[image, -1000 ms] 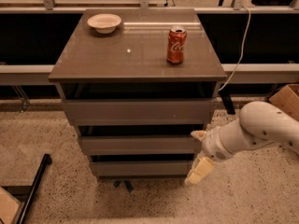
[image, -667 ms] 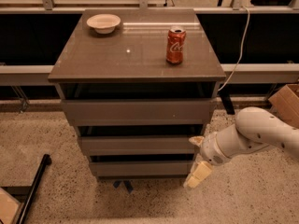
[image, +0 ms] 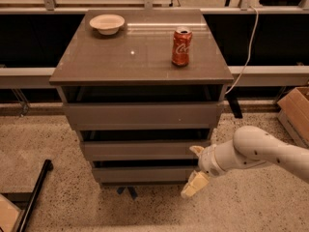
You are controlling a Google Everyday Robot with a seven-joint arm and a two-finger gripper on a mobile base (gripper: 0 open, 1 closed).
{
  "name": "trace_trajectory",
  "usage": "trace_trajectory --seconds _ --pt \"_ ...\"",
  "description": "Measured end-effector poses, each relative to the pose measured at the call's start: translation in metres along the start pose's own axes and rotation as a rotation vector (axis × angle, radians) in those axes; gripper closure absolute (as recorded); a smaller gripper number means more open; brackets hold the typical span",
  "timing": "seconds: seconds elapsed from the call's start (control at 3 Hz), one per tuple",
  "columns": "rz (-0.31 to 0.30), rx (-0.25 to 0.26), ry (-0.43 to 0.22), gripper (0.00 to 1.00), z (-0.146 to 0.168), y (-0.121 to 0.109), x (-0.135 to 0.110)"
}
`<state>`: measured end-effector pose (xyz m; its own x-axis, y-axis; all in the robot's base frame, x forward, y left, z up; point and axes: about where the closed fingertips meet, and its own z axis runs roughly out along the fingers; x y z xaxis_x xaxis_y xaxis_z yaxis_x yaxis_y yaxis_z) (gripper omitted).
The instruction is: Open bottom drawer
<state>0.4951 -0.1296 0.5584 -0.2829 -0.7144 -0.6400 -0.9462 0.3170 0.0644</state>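
The grey-brown cabinet point(image: 140, 62) has three drawer fronts. The bottom drawer point(image: 142, 174) is the lowest, shortest panel, flat and handleless, and looks closed. My gripper point(image: 194, 168) is on the white arm point(image: 256, 153) that comes in from the right. It is open at the cabinet's lower right corner. One cream fingertip point(image: 196, 150) is level with the middle drawer's right end. The other fingertip point(image: 192, 185) is by the bottom drawer's right end. I cannot tell whether either one touches the drawer.
A red soda can point(image: 181, 46) and a white bowl point(image: 107, 23) stand on the cabinet top. A cardboard box point(image: 295, 112) sits on the floor at right. A black pole point(image: 34, 197) lies at lower left. A cable point(image: 246, 57) hangs behind the cabinet's right side.
The arm and gripper have moved a little left, closer to the cabinet's lower right corner. The drawers have not moved.
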Motion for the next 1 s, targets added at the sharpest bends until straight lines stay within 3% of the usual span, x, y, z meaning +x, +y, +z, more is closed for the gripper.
trace_trajectory --seconds 0.33,0.67,1.0 --pt "-0.041 0.019 0.061 0.0 0.036 -0.013 0.018" --pt "-0.081 0.004 0.123 0.0 0.064 -0.027 0.037" --pt "-0.088 -0.002 0.133 0.0 0.068 -0.028 0.039"
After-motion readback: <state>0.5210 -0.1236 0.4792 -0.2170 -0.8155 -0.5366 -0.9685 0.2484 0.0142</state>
